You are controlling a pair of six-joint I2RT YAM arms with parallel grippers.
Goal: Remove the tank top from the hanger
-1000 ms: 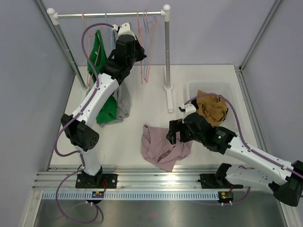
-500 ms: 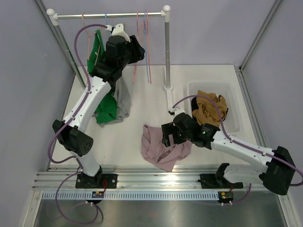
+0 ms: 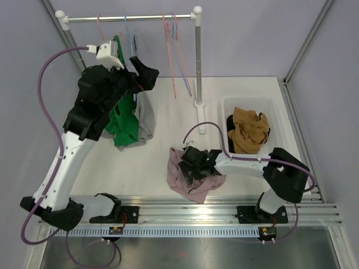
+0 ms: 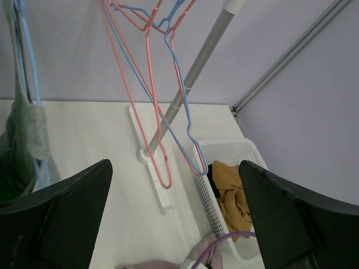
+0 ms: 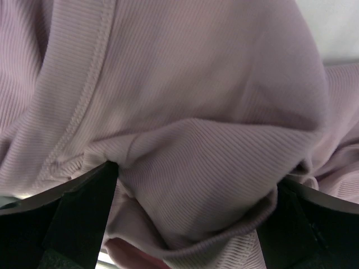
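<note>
A mauve ribbed tank top (image 3: 193,182) lies crumpled on the table near the front edge, off any hanger. My right gripper (image 3: 194,166) is pressed down onto it, jaws open, and a fold of the fabric (image 5: 196,157) bulges between the fingers. My left gripper (image 3: 145,70) is raised below the rail (image 3: 129,18), open with nothing between its fingers (image 4: 67,207). Empty pink and blue hangers (image 3: 175,50) dangle from the rail to its right; in the left wrist view the hangers (image 4: 150,106) hang ahead of the jaws.
A green garment (image 3: 126,126) and a grey one (image 3: 148,119) hang from hangers at the rail's left end. The rack's right post (image 3: 198,56) stands on the table. A white basket (image 3: 225,104) at the right holds a mustard garment (image 3: 249,131).
My left gripper has opened and drawn back leftward from the hangers, which swing free on the rail. My right gripper has moved left and down onto the mauve tank top.
</note>
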